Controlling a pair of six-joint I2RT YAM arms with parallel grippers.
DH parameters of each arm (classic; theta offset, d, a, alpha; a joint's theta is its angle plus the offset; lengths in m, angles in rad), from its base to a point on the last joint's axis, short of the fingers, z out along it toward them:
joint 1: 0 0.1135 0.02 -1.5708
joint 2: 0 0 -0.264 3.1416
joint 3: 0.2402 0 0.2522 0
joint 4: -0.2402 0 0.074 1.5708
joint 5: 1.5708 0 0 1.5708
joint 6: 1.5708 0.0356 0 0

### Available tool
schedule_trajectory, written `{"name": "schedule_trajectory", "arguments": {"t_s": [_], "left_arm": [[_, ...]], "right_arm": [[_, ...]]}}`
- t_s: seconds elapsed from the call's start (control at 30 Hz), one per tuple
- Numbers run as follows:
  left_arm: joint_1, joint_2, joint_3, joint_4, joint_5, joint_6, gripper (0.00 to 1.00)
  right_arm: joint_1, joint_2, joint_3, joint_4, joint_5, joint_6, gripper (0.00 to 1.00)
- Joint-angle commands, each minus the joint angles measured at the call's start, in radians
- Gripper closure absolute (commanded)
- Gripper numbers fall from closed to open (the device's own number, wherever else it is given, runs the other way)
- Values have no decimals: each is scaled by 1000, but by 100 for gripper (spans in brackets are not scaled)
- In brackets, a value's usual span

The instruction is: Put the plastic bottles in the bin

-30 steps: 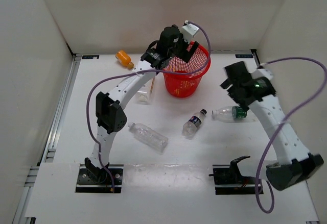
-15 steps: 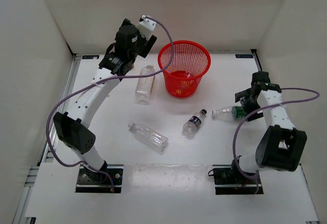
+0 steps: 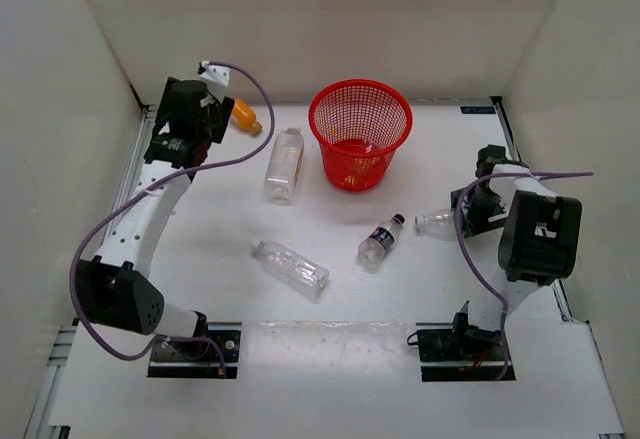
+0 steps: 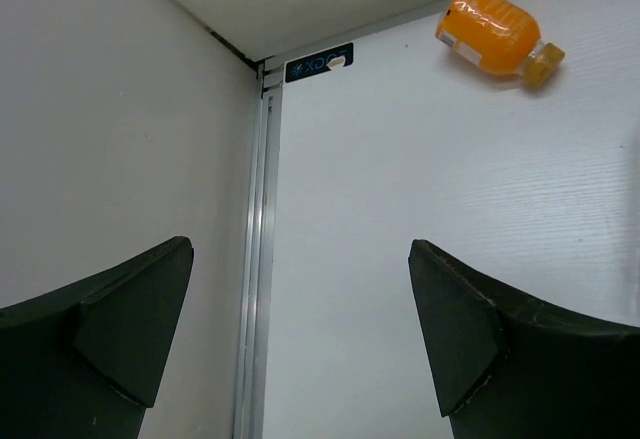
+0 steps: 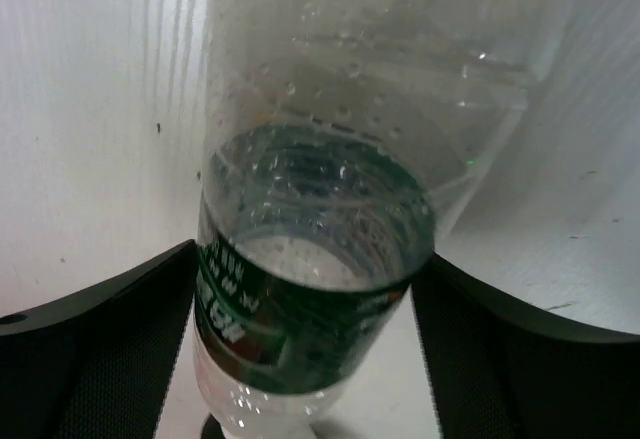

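Step in hand: picking up the green-labelled bottle (image 5: pixel 310 299) with my right gripper (image 5: pixel 305 259), before the carry to the bin (image 3: pixel 335 159).
Right gripper: spread, one finger on each side of the label. I judge it not yet pinching.
Left gripper (image 4: pixel 300 254): spread wide and holding nothing, at the far left corner with the orange bottle (image 4: pixel 495 37) ahead of it and apart.
Where the bottle is: lying on the table (image 3: pixel 420 289) right of the bin, neck pointing toward the black-labelled bottle (image 3: pixel 380 242).
Next move, right: press the fingers together on the label, lift clear of the table, then swing over the bin's rim.
Next move, left: reach forward and to the right so that the orange bottle sits between the fingers.
Only the top view shows: the bin, the large squarish bottle (image 3: pixel 284 164) beside it and another clear bottle (image 3: pixel 290 264) nearer my bases. My wrist hides the green label there.
Only the right wrist view shows: the label filling the gap between my fingers.
Only the left wrist view shows: the bare gap between my fingers.
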Motion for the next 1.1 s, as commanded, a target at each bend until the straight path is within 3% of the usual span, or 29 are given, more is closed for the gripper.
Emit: {"name": "schedule_trajectory", "arguments": {"t_s": [0.0, 0.1, 0.13, 0.27, 0.4, 0.47, 0.53, 0.6, 0.73, 0.83, 0.97, 1.07], "left_arm": [[18, -80, -24, -19, -11, -35, 0], [55, -101, -42, -64, -1, -61, 0], [64, -111, -43, -74, 10, -77, 0], [104, -123, -85, -135, 19, -101, 0], [113, -172, -171, -147, 28, -19, 0], [99, -221, -210, -170, 80, 27, 0], [75, -296, -272, -186, 162, 119, 0], [49, -357, -321, -201, 313, 187, 0], [-86, -503, -472, -294, 469, 421, 0], [-203, -494, -518, -362, 420, 485, 0], [-333, -395, -542, -380, 342, 582, 0], [-443, -330, -537, -371, 279, 653, 0]], "right_arm": [[14, 5, 29, 40, -2, -22, 27], [25, -5, 8, 40, 20, -46, 45], [25, -14, 8, 40, 32, -46, 62], [79, -108, 64, 49, 125, -168, 81], [203, -209, 233, 49, 376, -323, 81], [313, -243, 395, 122, 516, -423, 85], [428, -254, 470, 238, 676, -630, 87], [482, -254, 543, 419, 675, -747, 88], [603, -197, 592, 585, 545, -905, 86], [668, -113, 604, 609, 430, -963, 82], [726, -1, 642, 609, 399, -1003, 76], [748, 84, 693, 519, 360, -1014, 61]]}}
